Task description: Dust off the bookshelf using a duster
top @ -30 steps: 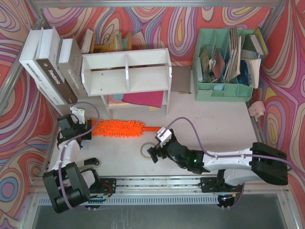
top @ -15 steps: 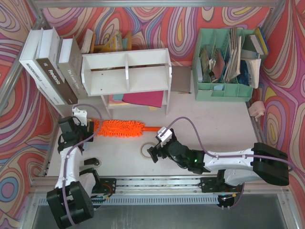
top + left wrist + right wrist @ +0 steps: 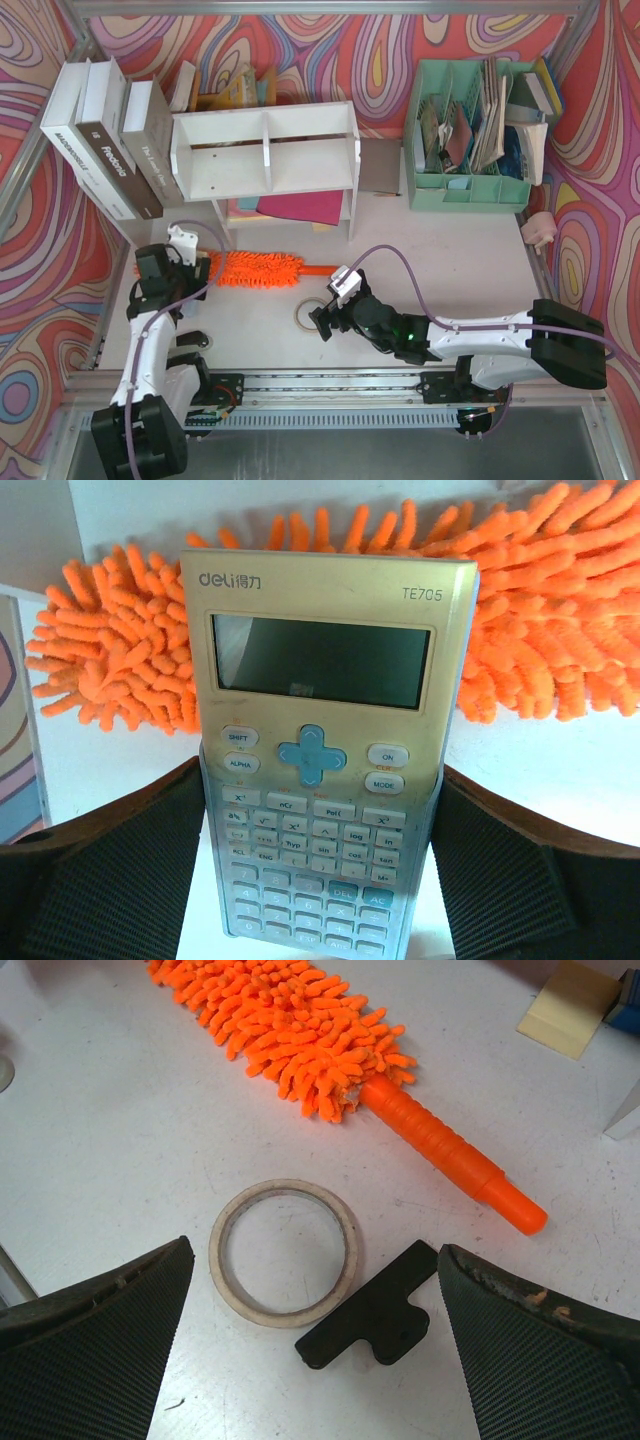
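Left gripper pinches a Deli calculator beside the duster, near the desk's left edge. Right gripper is spread over a tape ring.

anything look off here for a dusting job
Yes: the left gripper is clamped on a gold calculator, right by the fluffy end of the duster, which lies ungripped on the table. A calculator has no part in dusting the bookshelf.
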Available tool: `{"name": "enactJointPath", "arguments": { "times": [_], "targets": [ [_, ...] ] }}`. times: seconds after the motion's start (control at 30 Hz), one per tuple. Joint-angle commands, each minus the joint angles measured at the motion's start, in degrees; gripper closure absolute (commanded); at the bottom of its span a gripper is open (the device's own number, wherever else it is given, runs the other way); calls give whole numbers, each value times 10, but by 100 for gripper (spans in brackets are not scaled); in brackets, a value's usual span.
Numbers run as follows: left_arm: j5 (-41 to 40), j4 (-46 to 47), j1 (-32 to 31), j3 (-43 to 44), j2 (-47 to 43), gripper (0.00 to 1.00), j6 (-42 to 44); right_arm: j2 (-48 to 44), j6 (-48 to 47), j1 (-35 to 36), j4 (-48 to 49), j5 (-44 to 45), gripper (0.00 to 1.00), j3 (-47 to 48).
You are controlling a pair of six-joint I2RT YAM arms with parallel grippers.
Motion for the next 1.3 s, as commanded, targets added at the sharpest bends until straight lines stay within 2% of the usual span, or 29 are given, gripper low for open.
{"name": "enactJointPath", "arguments": {
  "times": [0.0,0.17,0.53,0.9,1.17,1.27],
  "targets": [
    [7,-2,-25,0,-16,32,14,-6,4,-3,12,16,3,13],
    [12,-3,-69,4,-30,33,24,-4,4,-3,12,17,3,13],
    [-20,-81,-222,47,-9,33,51,-25,13,-3,16,23,3,2],
    [12,-141,-336,77,-7,31,86,-51,27,-3,5,74,3,-12],
    [46,-159,-392,75,15,28,102,-63,54,-4,-26,122,2,-3],
    [30,-174,-413,73,27,27,114,-69,54,-7,-28,135,2,-5]
  ]
}}
